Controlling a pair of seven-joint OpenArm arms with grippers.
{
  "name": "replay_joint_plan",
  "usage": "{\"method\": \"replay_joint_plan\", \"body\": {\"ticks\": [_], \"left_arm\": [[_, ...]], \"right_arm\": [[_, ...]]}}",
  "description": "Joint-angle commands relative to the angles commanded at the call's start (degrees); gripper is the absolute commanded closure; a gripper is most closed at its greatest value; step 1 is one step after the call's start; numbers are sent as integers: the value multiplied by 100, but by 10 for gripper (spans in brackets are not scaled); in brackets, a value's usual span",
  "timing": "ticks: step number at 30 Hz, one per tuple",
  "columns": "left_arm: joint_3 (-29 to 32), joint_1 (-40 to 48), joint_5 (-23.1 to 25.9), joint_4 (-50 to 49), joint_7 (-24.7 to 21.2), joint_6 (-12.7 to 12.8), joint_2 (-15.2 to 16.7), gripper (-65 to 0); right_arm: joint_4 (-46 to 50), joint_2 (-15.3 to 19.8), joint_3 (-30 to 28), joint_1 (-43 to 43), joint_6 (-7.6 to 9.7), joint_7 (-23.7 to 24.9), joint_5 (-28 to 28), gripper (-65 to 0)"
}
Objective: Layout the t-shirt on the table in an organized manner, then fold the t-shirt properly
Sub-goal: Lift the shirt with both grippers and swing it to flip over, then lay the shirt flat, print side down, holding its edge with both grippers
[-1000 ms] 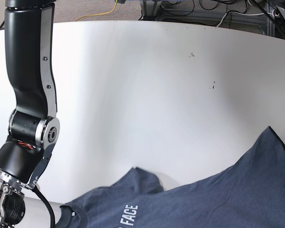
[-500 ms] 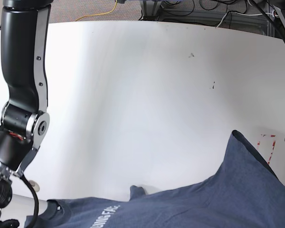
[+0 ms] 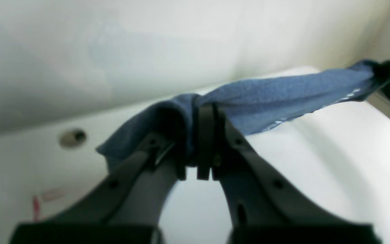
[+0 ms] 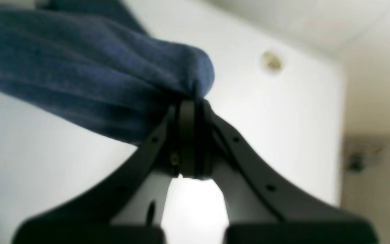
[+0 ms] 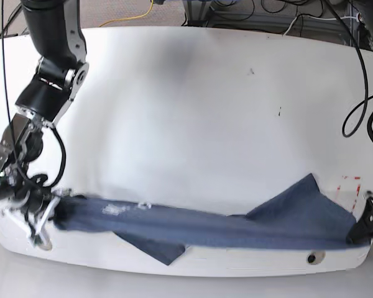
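Observation:
The dark slate-blue t-shirt [image 5: 236, 226] hangs stretched in a long band just above the near edge of the white table [image 5: 186, 112], with one flap lying on the top at the right. My right gripper [image 5: 53, 208] is shut on the shirt's left end. In the right wrist view, the right gripper [image 4: 188, 103] pinches a bunched fold of t-shirt [image 4: 80, 78]. My left gripper [image 5: 360, 230] is shut on the right end. In the left wrist view, the left gripper [image 3: 203, 108] clamps the t-shirt [image 3: 283, 91], which runs taut to the other gripper.
A red-taped rectangle [image 5: 349, 186] marks the table near the right end. Two grommets sit by the front edge and show in the wrist views, one in each. Cables hang at the right and lie behind the table.
Both arms have swung down and apart. The shirt, earlier held up close to the camera, is now pulled out into a low band along the table's near edge.

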Motion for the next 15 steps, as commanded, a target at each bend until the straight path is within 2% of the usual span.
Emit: {"method": "replay_joint_plan", "body": {"ticks": [5, 15], "left_arm": [[-563, 1371, 0, 264, 0, 0, 35, -11], [-1380, 3253, 9, 563, 9, 0, 607, -11]], "right_arm": [[308, -105, 519, -1345, 0, 0, 642, 0], [695, -378, 615, -3068, 0, 92, 862, 0]]}}
